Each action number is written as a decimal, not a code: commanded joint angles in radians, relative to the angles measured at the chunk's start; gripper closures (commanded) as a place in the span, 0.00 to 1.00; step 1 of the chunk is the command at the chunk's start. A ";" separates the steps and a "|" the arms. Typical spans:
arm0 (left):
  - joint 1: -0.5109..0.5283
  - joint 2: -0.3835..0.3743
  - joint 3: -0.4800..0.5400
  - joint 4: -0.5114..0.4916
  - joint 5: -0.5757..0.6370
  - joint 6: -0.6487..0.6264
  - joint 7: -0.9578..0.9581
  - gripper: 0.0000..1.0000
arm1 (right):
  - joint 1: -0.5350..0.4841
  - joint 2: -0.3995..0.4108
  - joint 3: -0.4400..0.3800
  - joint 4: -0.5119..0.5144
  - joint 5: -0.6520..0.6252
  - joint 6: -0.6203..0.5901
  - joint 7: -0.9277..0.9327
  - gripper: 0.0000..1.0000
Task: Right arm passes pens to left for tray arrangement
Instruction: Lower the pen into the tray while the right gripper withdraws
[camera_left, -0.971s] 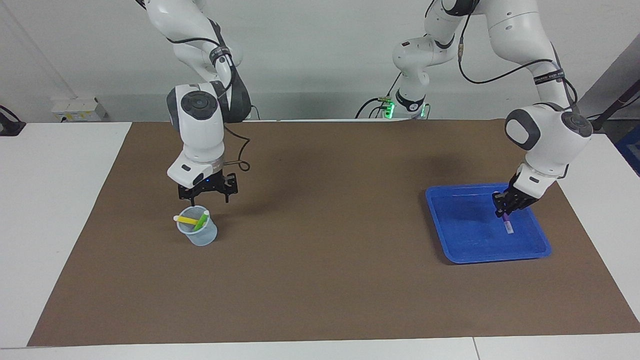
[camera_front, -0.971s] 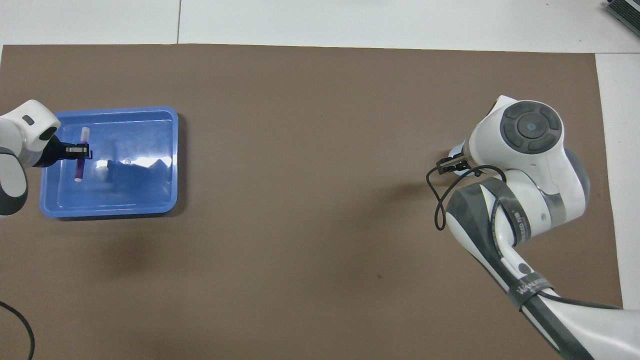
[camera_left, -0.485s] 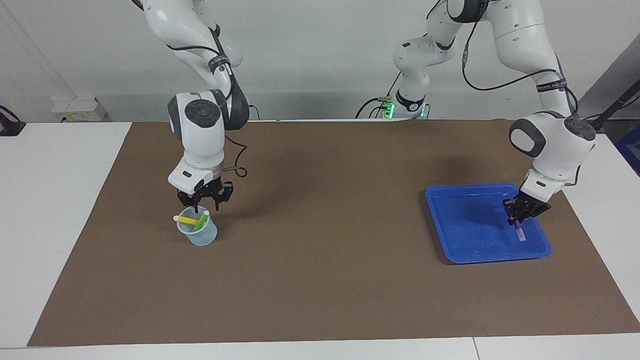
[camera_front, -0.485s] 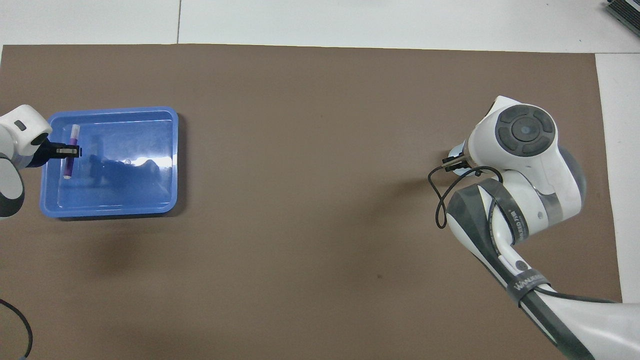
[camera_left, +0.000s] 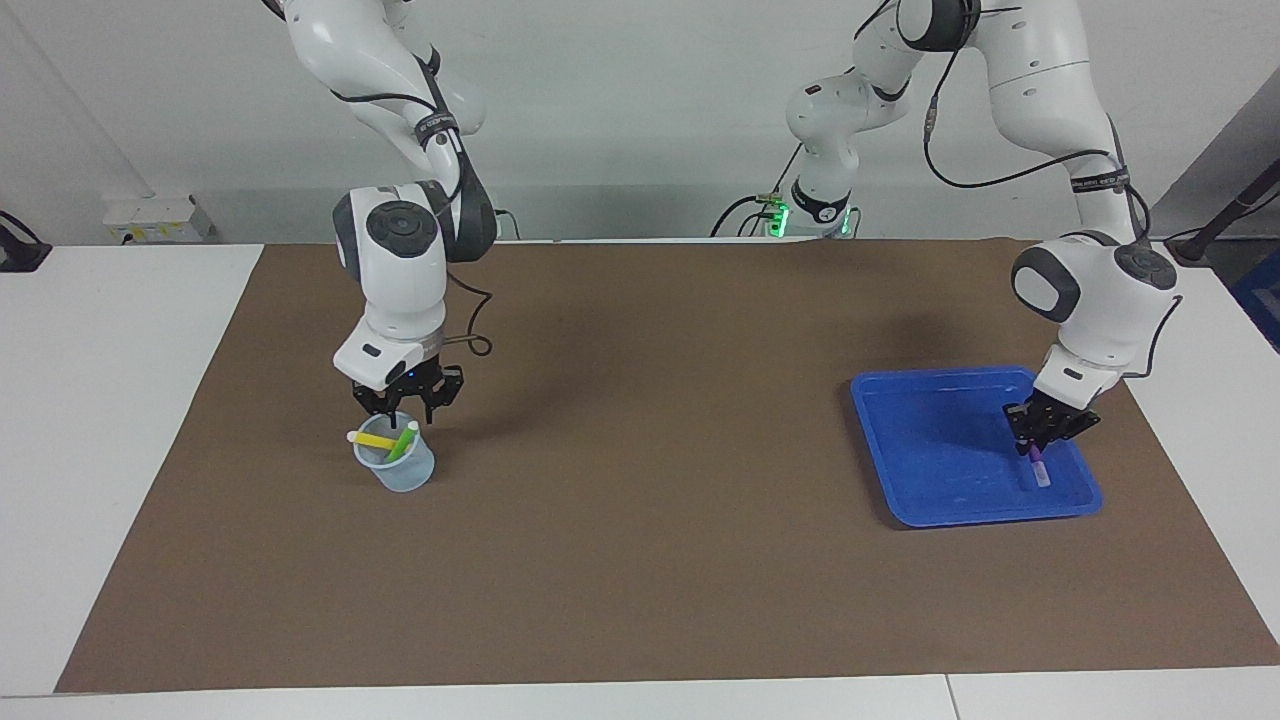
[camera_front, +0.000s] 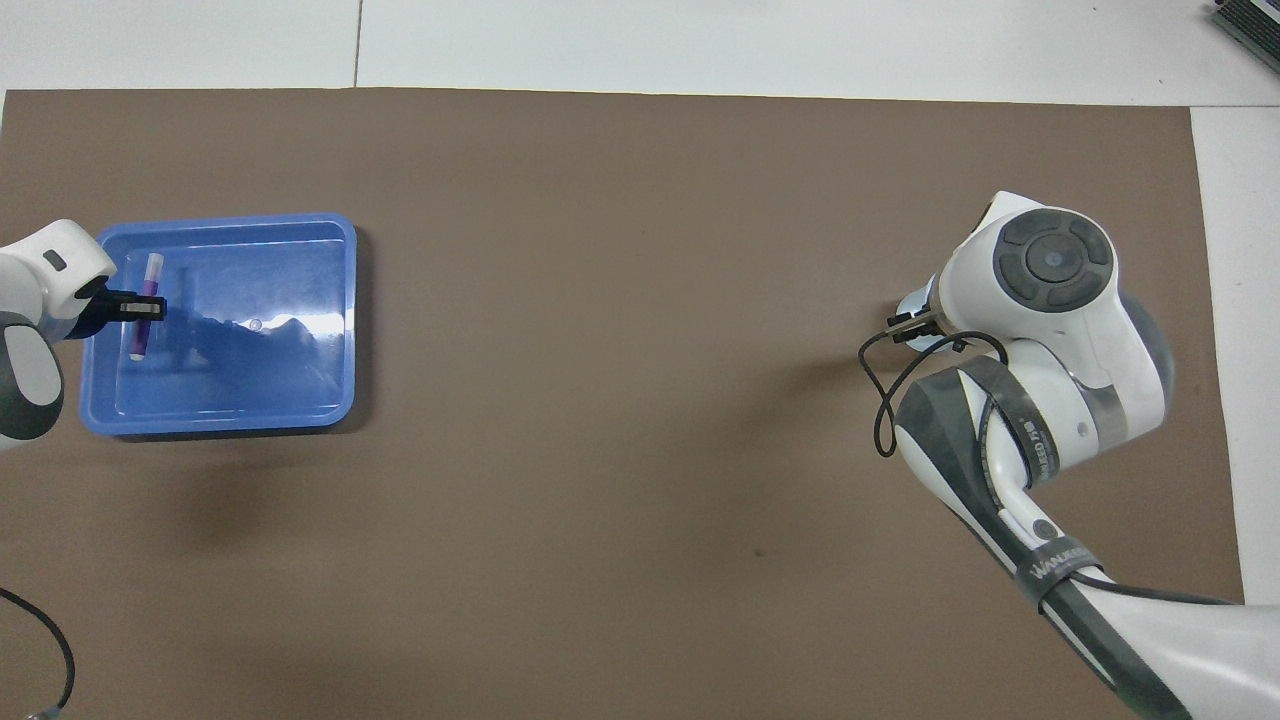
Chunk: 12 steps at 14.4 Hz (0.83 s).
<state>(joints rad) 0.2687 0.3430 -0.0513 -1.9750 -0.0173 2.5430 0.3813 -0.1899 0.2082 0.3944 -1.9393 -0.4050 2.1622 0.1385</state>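
A brown mat (camera_left: 640, 560) covers the white table (camera_left: 110, 400) before a plain pale wall. The left gripper (camera_left: 1040, 440) is clamped on the purple pen (camera_left: 1038, 466), low in the blue tray (camera_left: 930, 450) at the left arm's end. The right gripper (camera_left: 400, 405), fingers apart, hangs over the cup (camera_left: 395, 465) holding the yellow pen (camera_left: 372, 439) and green pen (camera_left: 403, 441). From overhead, that arm hides the cup.

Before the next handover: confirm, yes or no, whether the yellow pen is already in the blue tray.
No: the yellow pen lies across the translucent cup, not in the blue tray.
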 joint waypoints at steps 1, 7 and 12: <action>0.014 0.001 -0.005 -0.033 0.025 0.034 0.008 1.00 | -0.019 0.007 0.012 -0.004 -0.021 0.030 -0.025 0.52; 0.017 -0.002 -0.001 -0.054 0.025 0.049 0.008 1.00 | -0.020 0.008 0.012 -0.006 -0.021 0.034 -0.027 0.60; 0.032 -0.004 -0.001 -0.061 0.027 0.040 0.008 1.00 | -0.022 0.016 0.012 -0.007 -0.021 0.034 -0.025 0.64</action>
<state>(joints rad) 0.2895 0.3456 -0.0468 -2.0136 -0.0158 2.5617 0.3840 -0.1904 0.2115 0.3943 -1.9397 -0.4051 2.1745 0.1359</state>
